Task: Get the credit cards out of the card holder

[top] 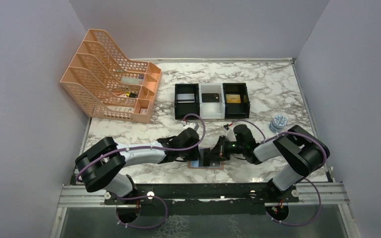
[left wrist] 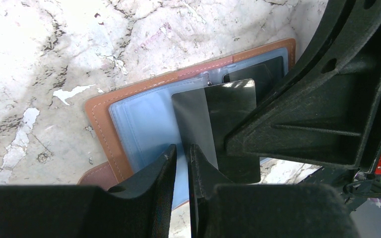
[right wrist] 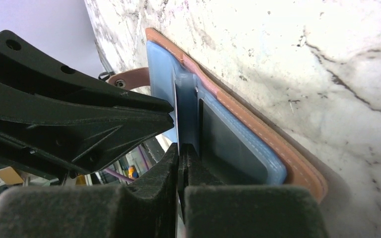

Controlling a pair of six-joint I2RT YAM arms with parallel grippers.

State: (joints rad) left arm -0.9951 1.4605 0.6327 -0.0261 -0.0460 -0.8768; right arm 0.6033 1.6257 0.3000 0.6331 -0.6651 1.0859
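The card holder (top: pixel 197 164) lies open near the table's front edge, tan leather around pale blue pockets (left wrist: pixel 139 119). A dark grey credit card (left wrist: pixel 213 114) sticks up out of its middle. My right gripper (right wrist: pixel 179 148) is shut on that card's edge (right wrist: pixel 184 116), and its big black finger (left wrist: pixel 317 99) covers the card's right part. My left gripper (left wrist: pixel 181 148) hovers at the left blue pocket with a narrow gap between its jaws and nothing visible in it. Another dark card (left wrist: pixel 258 74) sits in the right pocket (right wrist: pixel 228 139). From above, both grippers (top: pixel 197 157) (top: pixel 213 154) meet over the card holder.
Three box trays stand in a row at mid-table: black (top: pixel 187 99), white (top: pixel 212 104) with a dark card, and black (top: pixel 235 101) with a gold card. An orange mesh file rack (top: pixel 111 74) fills the back left. A small round jar (top: pixel 278 122) stands at the right.
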